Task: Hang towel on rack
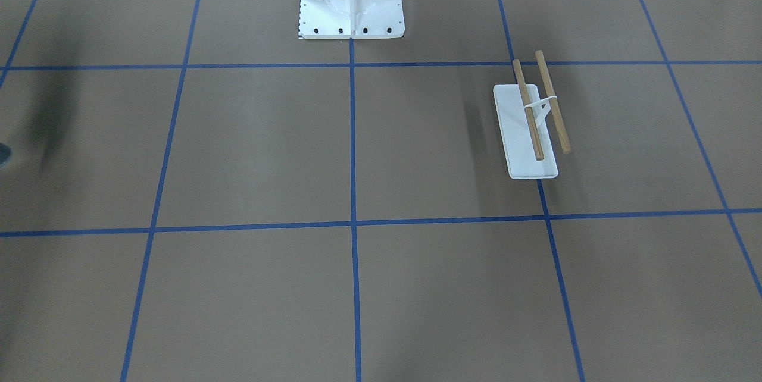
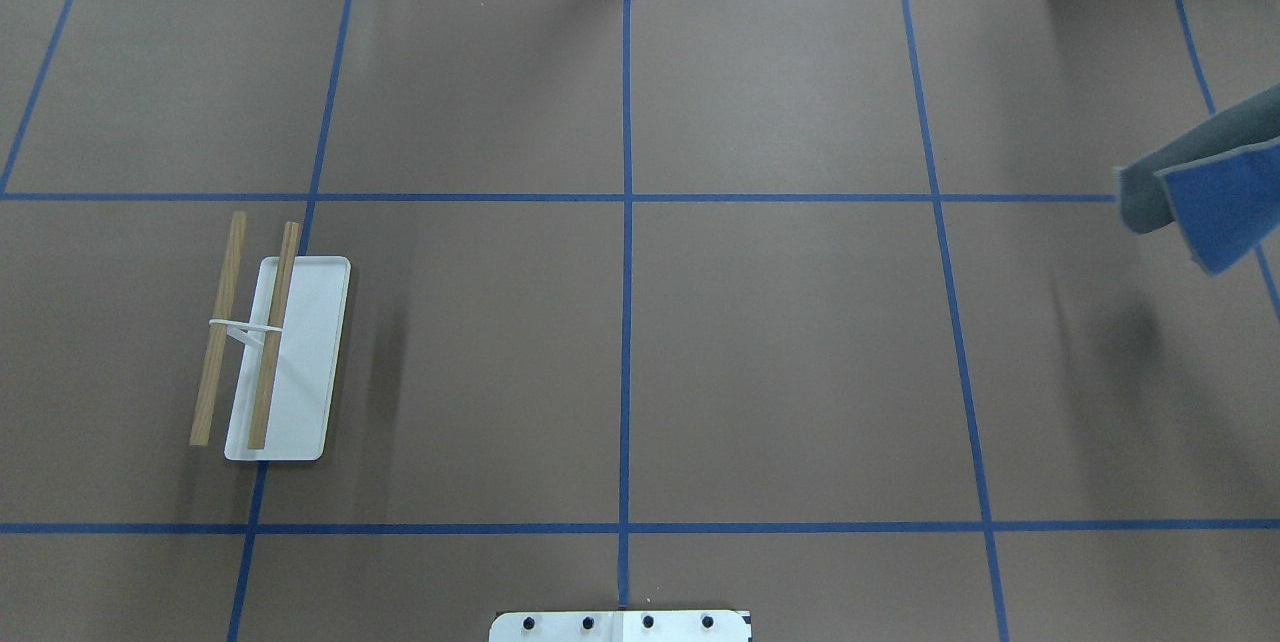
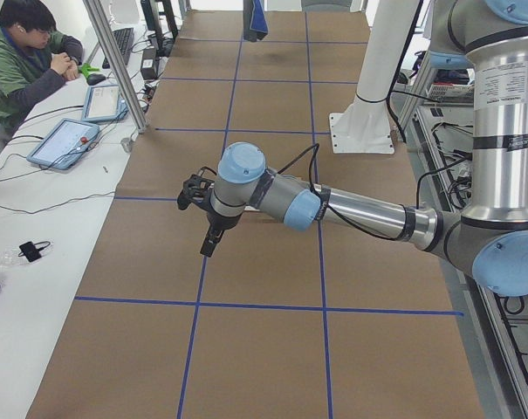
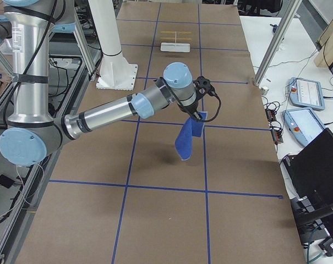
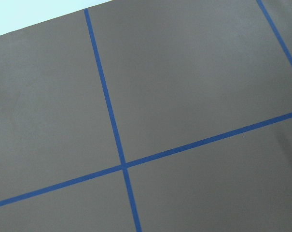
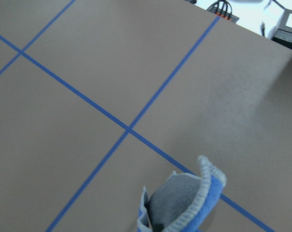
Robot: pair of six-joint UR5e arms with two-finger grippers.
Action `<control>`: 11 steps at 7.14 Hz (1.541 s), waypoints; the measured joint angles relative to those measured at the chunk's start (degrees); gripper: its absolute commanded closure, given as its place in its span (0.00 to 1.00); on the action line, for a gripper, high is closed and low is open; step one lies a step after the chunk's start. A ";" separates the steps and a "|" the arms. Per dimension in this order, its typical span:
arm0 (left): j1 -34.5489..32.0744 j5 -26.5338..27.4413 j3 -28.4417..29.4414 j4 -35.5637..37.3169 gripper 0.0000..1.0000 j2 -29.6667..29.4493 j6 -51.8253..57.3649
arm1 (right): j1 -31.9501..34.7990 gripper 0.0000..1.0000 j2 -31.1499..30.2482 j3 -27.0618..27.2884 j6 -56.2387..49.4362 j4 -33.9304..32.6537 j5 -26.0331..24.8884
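The towel point(image 4: 187, 140), royal blue on one face and grey on the other, hangs in the air from my right gripper point(image 4: 198, 116), clear of the table. It also shows at the right edge of the overhead view point(image 2: 1215, 197), at the bottom of the right wrist view point(image 6: 184, 203), and far off in the exterior left view point(image 3: 255, 17). The rack point(image 2: 270, 342), two wooden rods on a white base, stands on the robot's left point(image 1: 533, 126) point(image 4: 175, 39). My left gripper point(image 3: 209, 243) hovers over bare table. I cannot tell whether the left gripper is open or shut, but the right is shut on the towel.
The robot's white pedestal point(image 1: 351, 7) stands at the table's middle edge. The brown table cover point(image 2: 780, 352) is marked with blue tape lines. An operator point(image 3: 28, 52) sits beside the table with tablets point(image 3: 67, 144).
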 measured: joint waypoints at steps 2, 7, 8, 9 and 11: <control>0.32 -7.15 -0.12 -2.26 0.01 -2.54 -12.20 | -8.74 1.00 8.47 2.13 13.39 0.07 -3.44; 15.47 -5.52 0.89 -20.36 0.01 -13.09 -65.37 | -41.56 1.00 23.86 7.78 38.66 -0.57 -43.01; 19.94 -1.55 1.16 -21.01 0.01 -16.15 -73.19 | -46.22 1.00 26.25 7.80 37.99 -0.70 -48.74; 24.27 1.78 1.79 -21.18 0.01 -19.35 -79.61 | -48.98 1.00 27.87 7.76 32.23 -0.80 -51.64; 32.81 8.78 2.88 -21.08 0.01 -25.29 -89.85 | -53.87 1.00 31.70 6.69 17.23 -4.18 -57.04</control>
